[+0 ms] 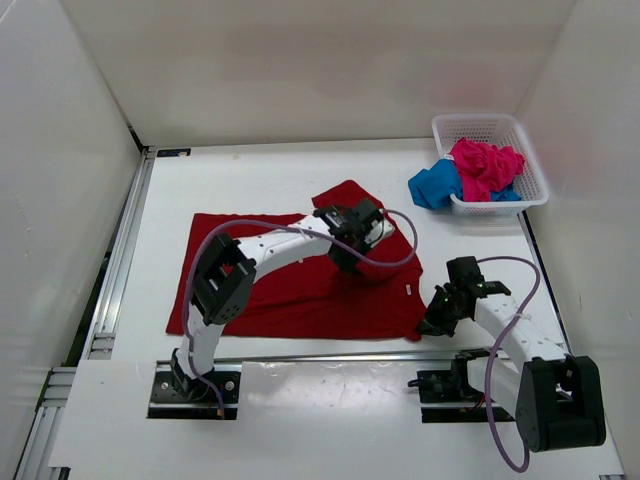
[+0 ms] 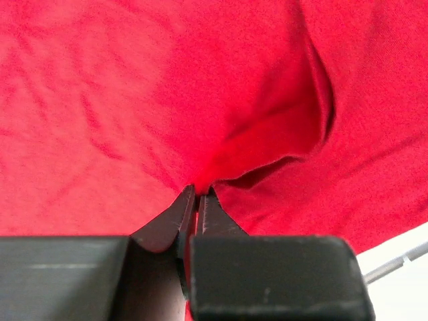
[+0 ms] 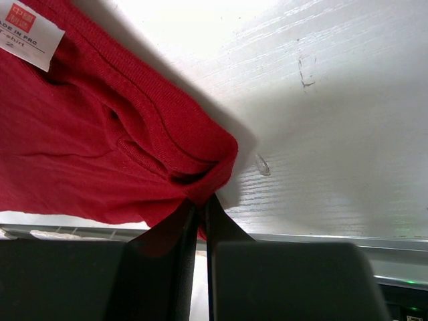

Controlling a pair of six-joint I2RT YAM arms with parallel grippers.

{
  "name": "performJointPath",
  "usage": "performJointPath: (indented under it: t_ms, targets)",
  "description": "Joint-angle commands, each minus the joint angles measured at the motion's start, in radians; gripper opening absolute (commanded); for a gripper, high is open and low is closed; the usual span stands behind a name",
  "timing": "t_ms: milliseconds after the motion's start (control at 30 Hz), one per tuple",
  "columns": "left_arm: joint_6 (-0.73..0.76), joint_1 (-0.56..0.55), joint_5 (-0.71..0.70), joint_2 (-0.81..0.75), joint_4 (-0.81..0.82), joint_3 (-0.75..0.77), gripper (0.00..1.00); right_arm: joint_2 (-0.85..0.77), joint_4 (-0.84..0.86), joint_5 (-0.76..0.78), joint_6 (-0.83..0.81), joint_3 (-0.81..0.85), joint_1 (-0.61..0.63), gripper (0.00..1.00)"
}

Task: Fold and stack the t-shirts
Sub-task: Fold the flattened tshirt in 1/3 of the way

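A dark red t-shirt (image 1: 290, 295) lies spread on the white table, with a flap raised at its far right part. My left gripper (image 1: 372, 232) is shut on a pinch of that red fabric (image 2: 254, 120), which puckers up from the jaws (image 2: 198, 192). My right gripper (image 1: 429, 324) is shut on the shirt's near right corner (image 3: 200, 167), holding the folded hem just above the tabletop (image 3: 321, 100). A white label (image 3: 27, 28) shows on the shirt in the right wrist view. A pink t-shirt (image 1: 484, 166) and a blue t-shirt (image 1: 433, 186) lie crumpled at the far right.
A white mesh basket (image 1: 482, 122) stands at the far right corner; the pink shirt fills it and the blue one hangs over its left side. White walls enclose the table. A metal rail (image 1: 300, 357) runs along the near edge, another along the left.
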Motion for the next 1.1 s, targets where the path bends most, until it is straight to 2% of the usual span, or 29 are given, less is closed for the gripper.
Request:
performJointPath:
  t_ms: [0, 167, 300, 367, 433, 533, 733, 767, 833, 933, 1067]
  targets:
    - [-0.001, 0.038, 0.06, 0.027, -0.038, 0.065, 0.12, 0.017, -0.025, 0.069, -0.014, 0.01, 0.0, 0.09]
    - [-0.001, 0.049, 0.073, 0.069, -0.065, 0.062, 0.18, 0.035, -0.025, 0.069, -0.023, 0.01, 0.0, 0.12]
    - [-0.001, 0.067, 0.05, 0.115, -0.065, 0.051, 0.18, 0.044, -0.045, 0.069, -0.023, 0.03, 0.0, 0.13]
    - [-0.001, 0.078, 0.03, 0.135, -0.076, 0.061, 0.18, 0.044, -0.054, 0.069, -0.023, 0.039, 0.0, 0.2]
    - [-0.001, 0.078, 0.03, 0.135, -0.076, 0.061, 0.18, 0.044, -0.077, 0.069, -0.023, 0.064, 0.0, 0.35]
    - [-0.001, 0.087, 0.019, 0.144, -0.076, 0.071, 0.18, 0.012, -0.112, 0.069, -0.033, 0.131, 0.0, 0.46]
    - [-0.001, 0.107, 0.031, 0.08, -0.076, 0.062, 0.21, -0.029, -0.139, 0.123, -0.077, 0.342, 0.0, 0.49]
    - [-0.001, 0.118, 0.053, 0.07, -0.076, 0.062, 0.21, -0.004, -0.093, 0.123, -0.109, 0.362, 0.0, 0.52]
    - [-0.001, 0.118, 0.077, 0.061, -0.076, 0.062, 0.22, 0.047, -0.044, 0.075, -0.14, 0.414, 0.0, 0.52]
    - [-0.001, 0.127, 0.114, 0.072, -0.076, 0.062, 0.25, 0.26, 0.015, 0.005, -0.184, 0.505, 0.0, 0.5]
    - [-0.001, 0.127, 0.135, 0.083, -0.085, 0.062, 0.28, 0.447, 0.094, -0.097, -0.194, 0.593, 0.0, 0.5]
